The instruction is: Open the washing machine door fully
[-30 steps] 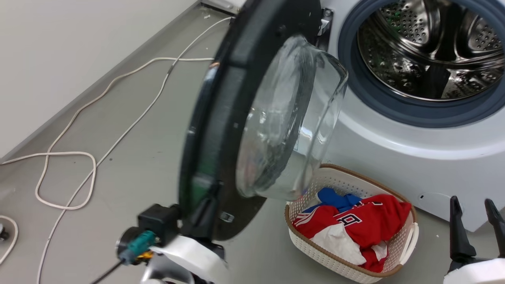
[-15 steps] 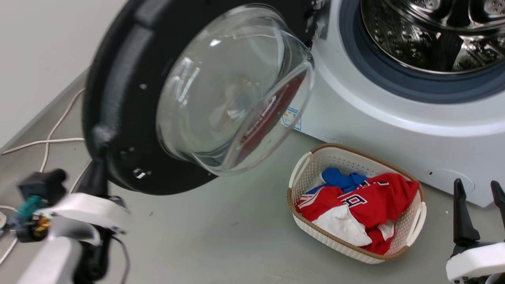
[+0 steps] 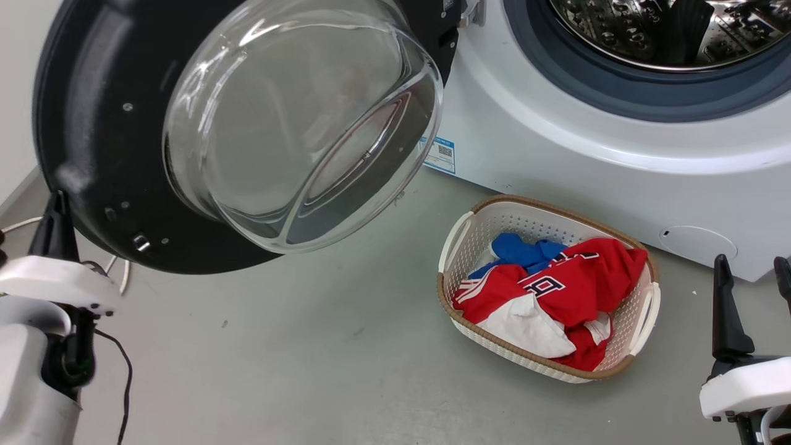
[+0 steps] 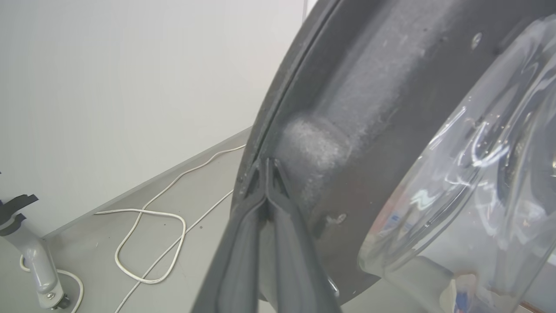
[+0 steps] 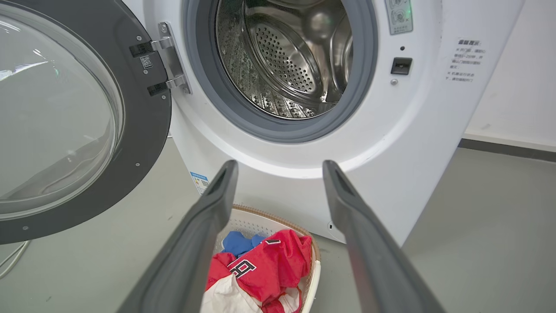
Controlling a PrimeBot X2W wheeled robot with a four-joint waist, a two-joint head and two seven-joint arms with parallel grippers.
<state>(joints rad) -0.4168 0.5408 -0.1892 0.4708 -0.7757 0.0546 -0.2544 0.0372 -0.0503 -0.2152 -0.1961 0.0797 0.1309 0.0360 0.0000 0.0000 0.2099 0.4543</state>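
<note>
1. Since a second ago the washing machine door [image 3: 93, 123] has swung from edge-on to wide open, and its glass bowl now faces us.
2. Our left gripper [image 4: 265, 171] has its fingers pressed together, with the tips at the door's lower left rim.
3. Our right gripper [image 5: 280, 167] hangs at the near right, fingers wide apart and holding nothing.
4. The door stands left of the washing machine [image 3: 556, 154], whose drum [image 3: 618, 37] is exposed.
5. A laundry basket [image 3: 454, 238] of red and blue clothes sits on the floor [image 3: 309, 346] before the machine.

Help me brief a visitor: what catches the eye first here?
The big black door with its bulging glass bowl, swung wide at upper left, the left gripper's shut fingertips against its rim. Next, the steel drum gaping open, and below it a basket of red and blue clothes.
</note>
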